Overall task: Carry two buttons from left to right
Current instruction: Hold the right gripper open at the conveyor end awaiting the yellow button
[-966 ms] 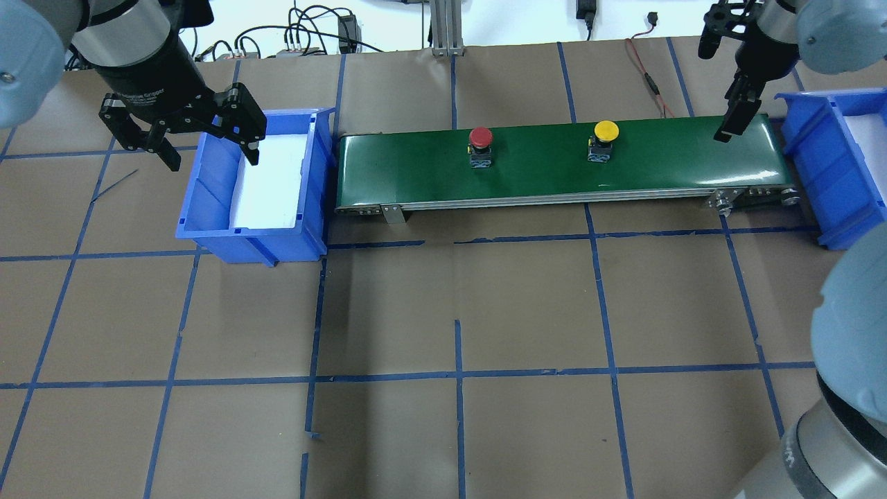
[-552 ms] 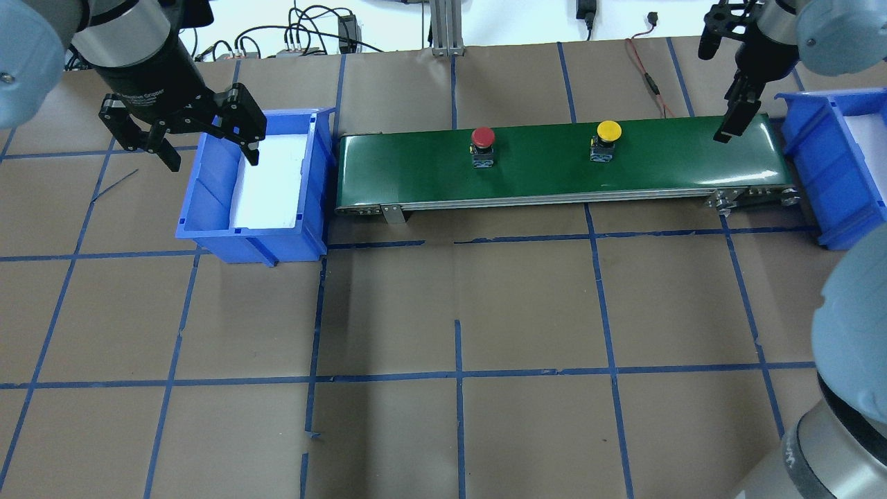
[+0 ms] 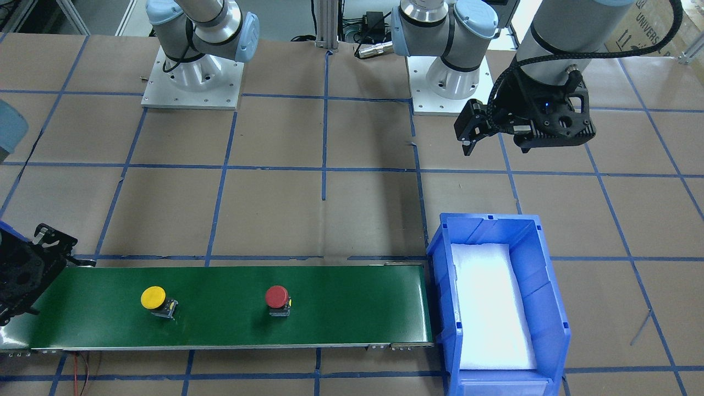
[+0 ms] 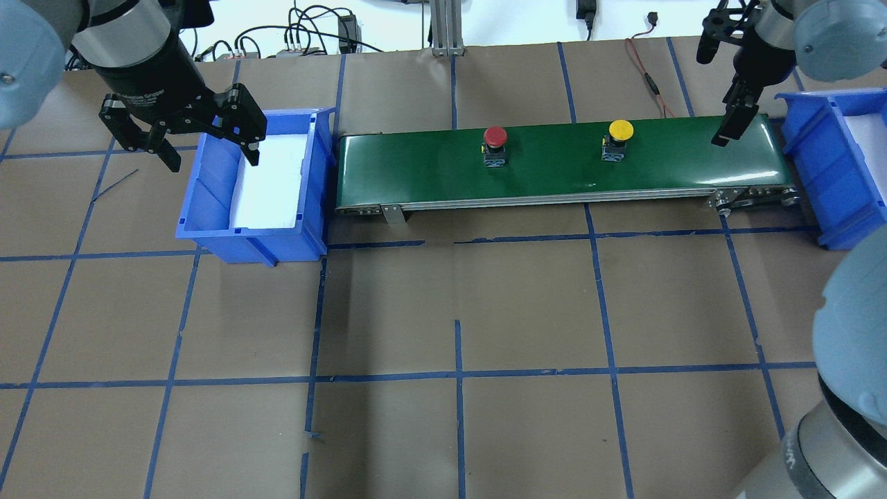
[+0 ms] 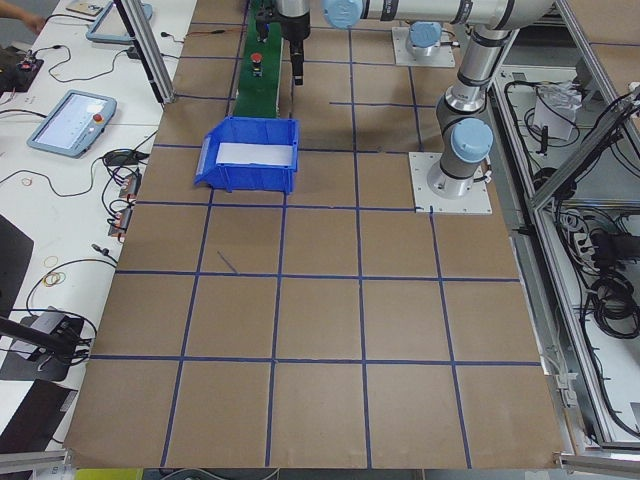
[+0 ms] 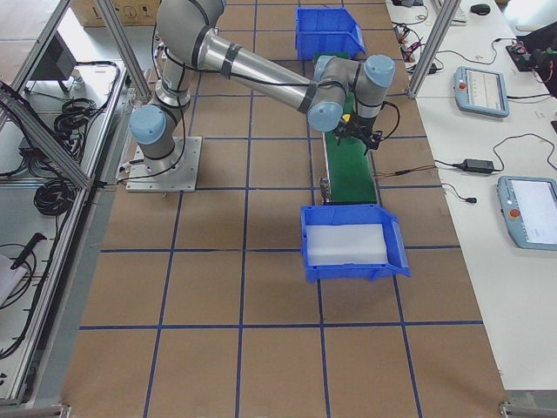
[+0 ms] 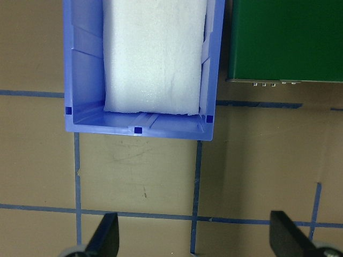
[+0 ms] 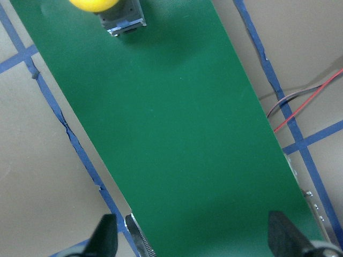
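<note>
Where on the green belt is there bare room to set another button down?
Bare belt runs from its end by the left bin to the red button, and again between red and the yellow button. Also bare past yellow, where the open right gripper hovers.

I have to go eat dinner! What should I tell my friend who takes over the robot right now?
Left hand: open, empty, raised near the left bin, which shows only white foam.
Right hand: open, empty, above the belt's right end.
Buttons: both upright on the belt, yellow nearer the right hand, red near the middle.
Done: both are out of the left bin.
Left: probably the right hand grabs each one and drops it in the right bin, yellow first.
</note>
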Robot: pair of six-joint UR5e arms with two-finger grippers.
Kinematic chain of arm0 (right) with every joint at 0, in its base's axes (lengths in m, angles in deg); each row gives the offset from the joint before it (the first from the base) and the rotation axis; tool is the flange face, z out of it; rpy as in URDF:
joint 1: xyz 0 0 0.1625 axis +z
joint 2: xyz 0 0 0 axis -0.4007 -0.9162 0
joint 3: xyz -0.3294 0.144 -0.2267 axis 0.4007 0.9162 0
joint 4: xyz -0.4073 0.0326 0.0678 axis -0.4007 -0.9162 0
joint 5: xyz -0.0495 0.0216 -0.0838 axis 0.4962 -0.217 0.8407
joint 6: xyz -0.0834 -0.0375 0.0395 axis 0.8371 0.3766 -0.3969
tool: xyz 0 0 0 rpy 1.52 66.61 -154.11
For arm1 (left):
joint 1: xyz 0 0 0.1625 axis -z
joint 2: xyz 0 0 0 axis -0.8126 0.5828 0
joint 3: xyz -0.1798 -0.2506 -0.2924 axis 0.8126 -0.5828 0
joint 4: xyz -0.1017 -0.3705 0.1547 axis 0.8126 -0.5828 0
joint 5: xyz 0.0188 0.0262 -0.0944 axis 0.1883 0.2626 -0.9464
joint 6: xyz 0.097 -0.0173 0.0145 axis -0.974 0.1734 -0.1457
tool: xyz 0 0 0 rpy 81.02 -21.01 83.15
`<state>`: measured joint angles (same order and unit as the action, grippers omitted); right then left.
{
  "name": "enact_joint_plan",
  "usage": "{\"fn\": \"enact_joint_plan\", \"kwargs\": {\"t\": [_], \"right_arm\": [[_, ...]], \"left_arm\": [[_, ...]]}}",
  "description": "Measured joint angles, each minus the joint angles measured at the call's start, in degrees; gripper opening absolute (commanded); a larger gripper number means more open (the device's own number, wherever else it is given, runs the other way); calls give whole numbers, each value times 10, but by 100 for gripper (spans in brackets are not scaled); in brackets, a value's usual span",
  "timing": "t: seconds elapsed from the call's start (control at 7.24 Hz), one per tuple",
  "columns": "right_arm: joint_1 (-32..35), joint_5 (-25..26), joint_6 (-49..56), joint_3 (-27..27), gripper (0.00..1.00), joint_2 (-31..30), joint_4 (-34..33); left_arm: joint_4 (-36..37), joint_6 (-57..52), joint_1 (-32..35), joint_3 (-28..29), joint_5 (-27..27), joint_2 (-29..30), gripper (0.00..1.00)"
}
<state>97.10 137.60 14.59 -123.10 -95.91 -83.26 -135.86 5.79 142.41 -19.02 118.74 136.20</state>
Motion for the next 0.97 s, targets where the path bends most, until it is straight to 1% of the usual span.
{"fn": "enact_joint_plan", "kwargs": {"t": [0.97], "right_arm": [[-1, 0, 1, -19, 99, -25, 1]], "left_arm": [[0, 0, 1, -1, 0, 0, 100]]}}
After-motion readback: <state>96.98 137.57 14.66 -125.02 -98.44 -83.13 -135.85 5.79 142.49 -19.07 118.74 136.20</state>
